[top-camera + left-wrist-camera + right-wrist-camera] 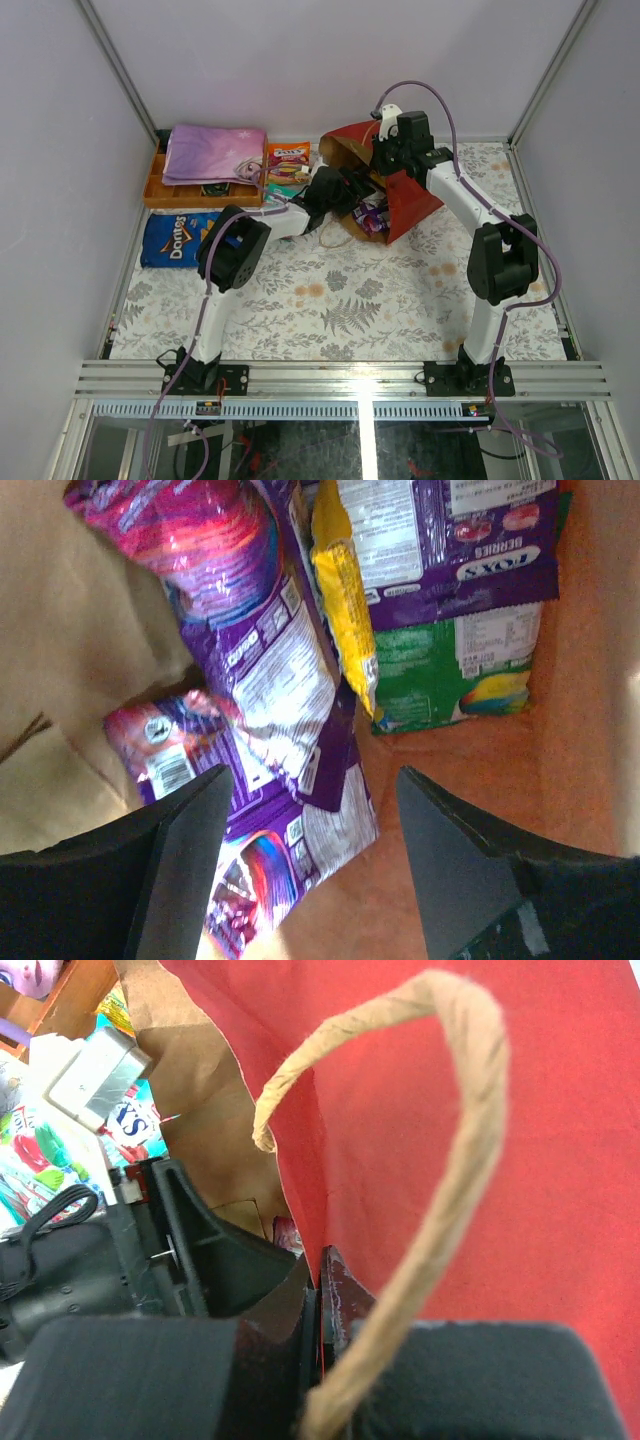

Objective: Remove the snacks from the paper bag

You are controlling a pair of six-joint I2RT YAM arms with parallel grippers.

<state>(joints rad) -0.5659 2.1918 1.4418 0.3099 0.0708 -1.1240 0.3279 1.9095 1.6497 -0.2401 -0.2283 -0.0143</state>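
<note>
The red paper bag (412,205) lies on its side at the far middle of the table. Its brown inside holds flat glossy packets (270,670): at least four purple, one yellow, one green. The left gripper (312,780) hangs inside with its jaws apart above a purple one. The right gripper (318,1290) pinches the bag's red wall. One blue Doritos bag (180,238) lies beside an orange tray (155,192).
</note>
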